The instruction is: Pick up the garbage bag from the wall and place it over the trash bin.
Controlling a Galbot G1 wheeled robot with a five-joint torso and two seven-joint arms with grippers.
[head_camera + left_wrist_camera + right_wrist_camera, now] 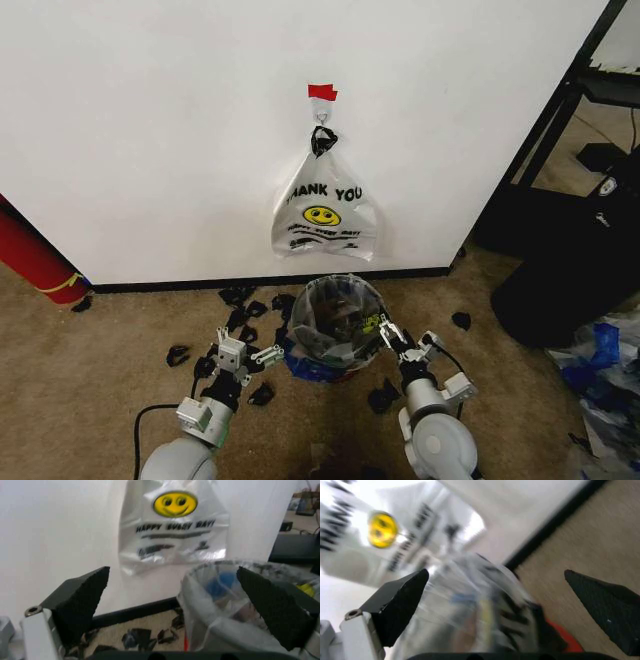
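Garbage bag (335, 325) plastic, thin and see-through, is draped over the rim of the trash bin (322, 368), which stands on the carpet (80, 360) just in front of the black baseboard (180, 283) of the wall (150, 130). The bin's black side is almost wholly covered; a sliver of its red base peeks out in the right wrist view, and what lies inside is hard to make out through the film.

At the far left edge a red cylinder (35, 260) with a yellow band is cut off by the frame. Dark scraps (235, 320) litter the carpet around the bin. The left gripper (245, 352) sits just left of the bin, its jaws spread wide with nothing between them; its wrist view shows both pads apart, with the bin's wrapped rim near one pad. Above the bin, a white "THANK YOU" smiley bag (323, 215) hangs by knotted black handles from a small hook (322, 115) under a strip of red tape (322, 92). The right gripper (392, 335) is at the bin's right rim, jaws likewise wide apart and empty; whether a finger touches the plastic I cannot tell.
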